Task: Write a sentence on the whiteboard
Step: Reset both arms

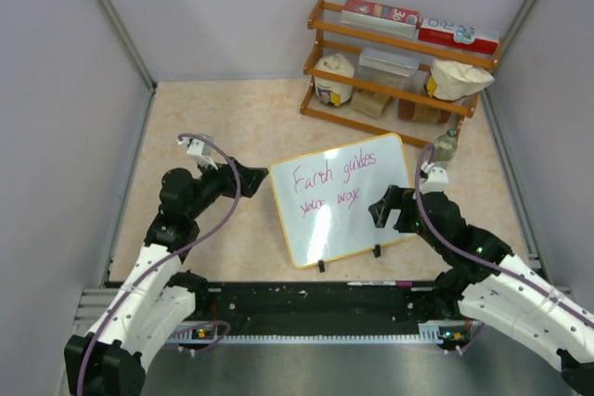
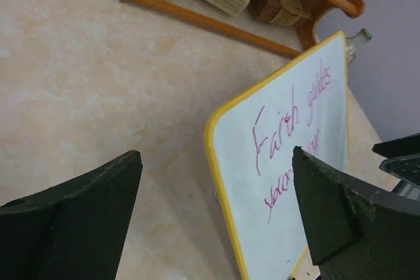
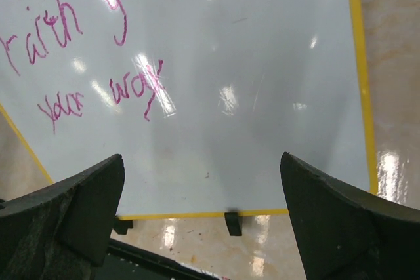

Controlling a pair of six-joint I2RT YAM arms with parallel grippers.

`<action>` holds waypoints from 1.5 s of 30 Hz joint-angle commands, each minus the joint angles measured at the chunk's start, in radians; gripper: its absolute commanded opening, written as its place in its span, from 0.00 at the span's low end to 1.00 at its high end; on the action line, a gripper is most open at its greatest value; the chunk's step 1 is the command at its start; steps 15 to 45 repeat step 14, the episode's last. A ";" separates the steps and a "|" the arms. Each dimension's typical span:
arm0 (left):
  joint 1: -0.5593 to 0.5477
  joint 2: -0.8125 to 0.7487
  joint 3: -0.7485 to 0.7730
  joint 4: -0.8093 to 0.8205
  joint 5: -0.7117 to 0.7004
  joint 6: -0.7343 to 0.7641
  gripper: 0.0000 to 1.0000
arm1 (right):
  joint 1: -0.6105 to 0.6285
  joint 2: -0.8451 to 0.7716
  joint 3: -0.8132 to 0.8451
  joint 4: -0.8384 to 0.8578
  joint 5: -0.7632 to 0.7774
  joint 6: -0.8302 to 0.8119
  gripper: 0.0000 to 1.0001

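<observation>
The whiteboard (image 1: 348, 220) stands tilted on two black clip feet in the middle of the table, yellow-framed. The sentence (image 1: 332, 175) runs across it in two lines of pink cursive. My left gripper (image 1: 255, 178) is open just off the board's left edge, with nothing between its fingers. My right gripper (image 1: 382, 209) is open over the board's lower right part and holds nothing. In the left wrist view the whiteboard (image 2: 285, 83) and sentence (image 2: 275, 129) lie ahead of the open gripper (image 2: 215, 155). The right wrist view shows the whiteboard (image 3: 262, 63), the sentence (image 3: 134, 86) and the open gripper (image 3: 202, 157).
A wooden shelf rack (image 1: 399, 57) with boxes, jars and bags stands at the back right. A small bottle (image 1: 446, 144) is beside the board's top right corner. A pink marker (image 1: 376, 283) lies on the black strip at the near edge. Grey walls close both sides.
</observation>
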 commanded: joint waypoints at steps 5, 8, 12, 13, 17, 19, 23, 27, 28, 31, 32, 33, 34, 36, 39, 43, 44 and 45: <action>-0.002 0.070 0.055 -0.126 -0.211 0.088 0.99 | -0.011 0.102 0.062 0.171 0.189 -0.216 0.99; -0.002 0.081 0.060 -0.185 -0.306 0.123 0.99 | -0.009 0.137 0.073 0.222 0.197 -0.299 0.99; -0.002 0.078 0.052 -0.177 -0.339 0.175 0.98 | -0.020 0.146 0.065 0.307 0.313 -0.385 0.99; -0.002 0.077 0.049 -0.166 -0.342 0.183 0.99 | -0.096 0.142 0.056 0.336 0.279 -0.403 0.99; -0.002 0.077 0.051 -0.168 -0.368 0.187 0.99 | -0.156 0.132 0.041 0.373 0.218 -0.403 0.99; -0.002 0.077 0.051 -0.168 -0.368 0.187 0.99 | -0.156 0.132 0.041 0.373 0.218 -0.403 0.99; -0.002 0.077 0.051 -0.168 -0.368 0.187 0.99 | -0.156 0.132 0.041 0.373 0.218 -0.403 0.99; -0.002 0.077 0.051 -0.168 -0.368 0.187 0.99 | -0.156 0.132 0.041 0.373 0.218 -0.403 0.99; -0.002 0.077 0.051 -0.168 -0.368 0.187 0.99 | -0.156 0.132 0.041 0.373 0.218 -0.403 0.99; -0.002 0.077 0.051 -0.168 -0.368 0.187 0.99 | -0.156 0.132 0.041 0.373 0.218 -0.403 0.99; -0.002 0.077 0.051 -0.168 -0.368 0.187 0.99 | -0.156 0.132 0.041 0.373 0.218 -0.403 0.99; -0.002 0.077 0.051 -0.168 -0.368 0.187 0.99 | -0.156 0.132 0.041 0.373 0.218 -0.403 0.99; -0.002 0.077 0.051 -0.168 -0.368 0.187 0.99 | -0.156 0.132 0.041 0.373 0.218 -0.403 0.99; -0.002 0.077 0.051 -0.168 -0.368 0.187 0.99 | -0.156 0.132 0.041 0.373 0.218 -0.403 0.99; -0.002 0.077 0.051 -0.168 -0.368 0.187 0.99 | -0.156 0.132 0.041 0.373 0.218 -0.403 0.99; -0.002 0.077 0.051 -0.168 -0.368 0.187 0.99 | -0.156 0.132 0.041 0.373 0.218 -0.403 0.99; -0.002 0.077 0.051 -0.168 -0.368 0.187 0.99 | -0.156 0.132 0.041 0.373 0.218 -0.403 0.99; -0.002 0.077 0.051 -0.168 -0.368 0.187 0.99 | -0.156 0.132 0.041 0.373 0.218 -0.403 0.99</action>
